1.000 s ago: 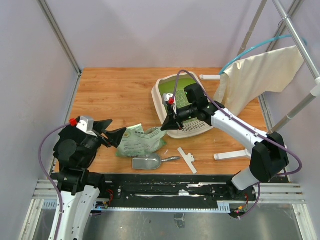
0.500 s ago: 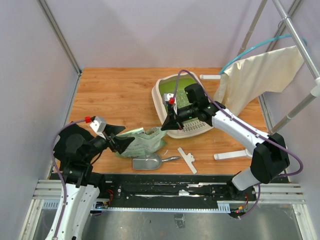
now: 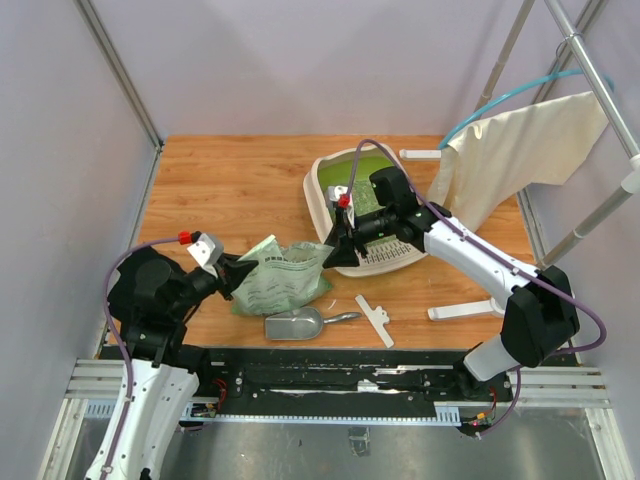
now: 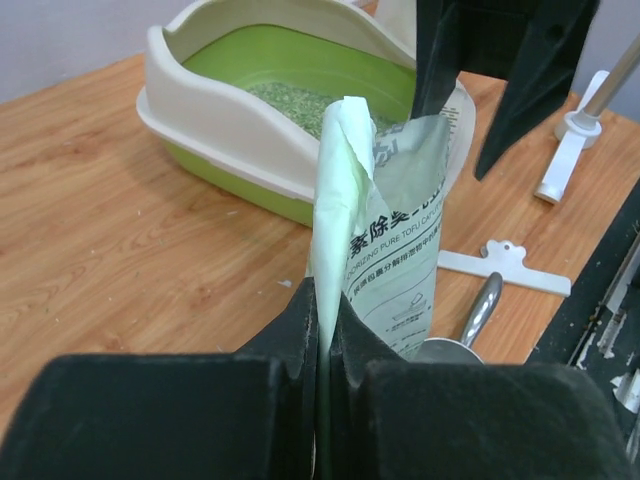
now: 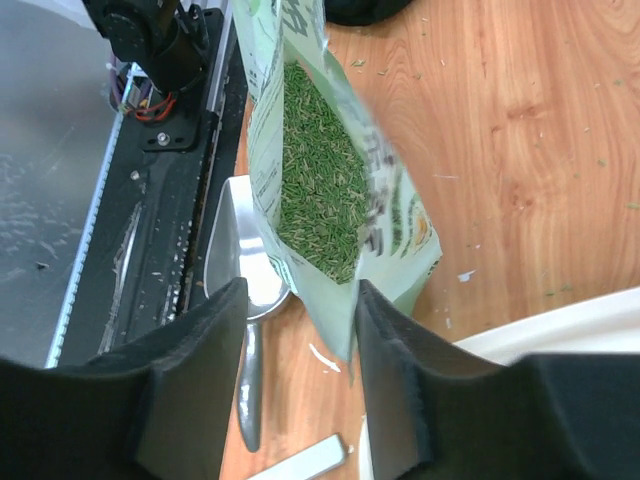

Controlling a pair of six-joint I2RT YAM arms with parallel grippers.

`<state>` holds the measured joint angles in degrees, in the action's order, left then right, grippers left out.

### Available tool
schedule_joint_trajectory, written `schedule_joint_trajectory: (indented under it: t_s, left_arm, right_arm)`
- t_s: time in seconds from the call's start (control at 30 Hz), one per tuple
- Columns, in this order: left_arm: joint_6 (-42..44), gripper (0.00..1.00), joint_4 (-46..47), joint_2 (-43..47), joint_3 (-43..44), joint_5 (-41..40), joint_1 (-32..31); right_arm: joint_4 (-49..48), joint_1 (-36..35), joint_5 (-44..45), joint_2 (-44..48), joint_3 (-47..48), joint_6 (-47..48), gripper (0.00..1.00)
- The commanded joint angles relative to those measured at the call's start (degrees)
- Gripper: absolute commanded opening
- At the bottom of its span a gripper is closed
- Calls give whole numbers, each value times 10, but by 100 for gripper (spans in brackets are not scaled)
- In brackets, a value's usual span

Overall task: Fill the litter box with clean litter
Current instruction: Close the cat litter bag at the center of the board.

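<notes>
A second ago the left claw [image 4: 322, 300] stood spread and clear of the light green bag [image 3: 282, 280]. Now it is pressed together on the bag's folded left edge, and that edge has risen off the surface [image 3: 220, 190]. The right claw [image 5: 300, 300], tight shut a second ago, now stands spread, with its fingers on either side of the bag's right corner. I cannot tell whether they touch it. The bag stretches between the two claws, and the clean litter [image 5: 320, 190] shows within it as small green granules.

The litter box [image 3: 318, 185] sits right of the middle of the surface, just beyond the bag. It has a cream rim and a bright green inside, and a thin patch of granules lies on its floor. A silver scoop [image 3: 295, 323] lies just beside the bag on the near side.
</notes>
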<state>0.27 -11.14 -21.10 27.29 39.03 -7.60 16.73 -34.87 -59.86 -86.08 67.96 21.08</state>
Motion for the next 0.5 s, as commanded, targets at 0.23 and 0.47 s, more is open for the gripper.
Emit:
schedule_joint_trajectory:
  t_s: [0.23, 0.47]
  left_arm:
    - [-17, 0, 176, -2, -14, 28, 0]
    - [-14, 1, 210, -14, -10, 33, 0]
  right_arm:
    - [-5, 3, 3, -39, 33, 35, 81]
    - [-3, 3, -61, -123, 105, 21, 68]
